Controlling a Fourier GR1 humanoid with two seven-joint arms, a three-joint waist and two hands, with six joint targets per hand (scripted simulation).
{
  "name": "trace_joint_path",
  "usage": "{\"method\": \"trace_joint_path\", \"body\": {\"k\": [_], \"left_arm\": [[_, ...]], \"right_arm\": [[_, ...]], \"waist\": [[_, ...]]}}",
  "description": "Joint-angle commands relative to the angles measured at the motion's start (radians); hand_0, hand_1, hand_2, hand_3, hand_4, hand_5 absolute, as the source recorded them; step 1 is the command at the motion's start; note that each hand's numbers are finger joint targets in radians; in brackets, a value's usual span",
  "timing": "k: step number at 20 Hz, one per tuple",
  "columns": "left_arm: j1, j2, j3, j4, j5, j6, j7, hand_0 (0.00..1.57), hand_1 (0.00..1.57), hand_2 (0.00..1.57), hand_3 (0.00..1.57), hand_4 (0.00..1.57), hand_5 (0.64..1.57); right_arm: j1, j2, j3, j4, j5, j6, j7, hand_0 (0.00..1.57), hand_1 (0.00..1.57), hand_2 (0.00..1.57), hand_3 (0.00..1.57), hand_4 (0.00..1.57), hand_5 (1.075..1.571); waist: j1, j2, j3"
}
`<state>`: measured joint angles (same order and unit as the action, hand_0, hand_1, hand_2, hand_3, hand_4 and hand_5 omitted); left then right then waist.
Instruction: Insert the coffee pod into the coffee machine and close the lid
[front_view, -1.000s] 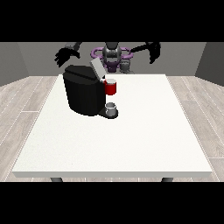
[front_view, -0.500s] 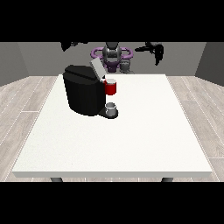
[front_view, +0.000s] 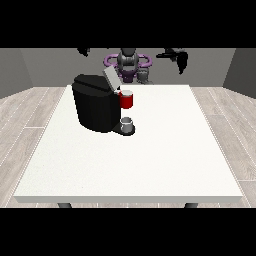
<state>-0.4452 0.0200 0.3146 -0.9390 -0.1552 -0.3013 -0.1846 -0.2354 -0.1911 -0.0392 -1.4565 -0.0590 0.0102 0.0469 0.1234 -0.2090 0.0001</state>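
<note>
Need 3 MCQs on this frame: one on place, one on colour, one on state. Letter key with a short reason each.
1. Where does the coffee machine stand on the table?
A. far half, towards the view's left
B. near edge, centre
C. near right corner

2. What colour is the pod holder on the machine's front?
A. blue
B. red
C. green

3. How is the machine's lid?
A. shut flat
C. removed and lying on the table
B. tilted up, open

Key: 1 A, the black body sits left of centre towards the robot. 2 B, the part above the grey cup is red. 3 B, the grey flap stands tilted above the machine's top.
</note>
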Motion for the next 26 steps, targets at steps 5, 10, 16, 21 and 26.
{"method": "trace_joint_path", "body": {"k": [5, 10, 16, 21, 26], "left_arm": [[0.11, 0.002, -0.022, -0.172, 0.089, -0.004, 0.052, 0.0, 0.0, 0.0, 0.0, 0.0, 1.571], [0.11, -0.009, -0.083, -0.317, 0.108, 0.028, 0.137, 0.0, 0.0, 0.0, 0.0, 0.0, 1.571], [0.165, -0.016, -0.135, -0.436, 0.122, 0.064, 0.198, 0.0, 0.0, 0.0, 0.0, 0.0, 1.571], [0.172, 0.076, -0.076, -0.39, 0.165, 0.04, 0.096, 0.0, 0.0, 0.0, 0.0, 0.0, 1.571], [0.206, 0.027, -0.124, -0.441, 0.168, 0.085, 0.098, 0.0, 0.0, 0.0, 0.0, 0.0, 1.571]], "right_arm": [[-0.027, 0.035, 0.03, 0.03, 0.033, 0.022, -0.058, 0.0, 0.0, 0.0, 0.0, 0.0, 1.571], [-0.163, 0.005, -0.047, 0.129, -0.009, 0.041, -0.021, 0.0, 0.0, 0.0, 0.0, 0.0, 1.571], [-0.197, -0.006, -0.078, 0.241, -0.02, 0.078, -0.082, 0.0, 0.0, 0.0, 0.0, 0.0, 1.571], [-0.277, 0.032, -0.046, 0.25, 0.013, 0.046, -0.065, 0.0, 0.0, 0.0, 0.0, 0.0, 1.571], [-0.314, 0.054, -0.022, 0.299, 0.062, 0.02, -0.07, 0.0, 0.0, 0.0, 0.0, 0.0, 1.571]], "waist": [[0.0, 0.093, 0.0001], [0.03, 0.142, 0.0002], [0.028, 0.179, 0.0003], [-0.022, 0.239, -0.0001], [-0.006, 0.246, -0.0001]]}}
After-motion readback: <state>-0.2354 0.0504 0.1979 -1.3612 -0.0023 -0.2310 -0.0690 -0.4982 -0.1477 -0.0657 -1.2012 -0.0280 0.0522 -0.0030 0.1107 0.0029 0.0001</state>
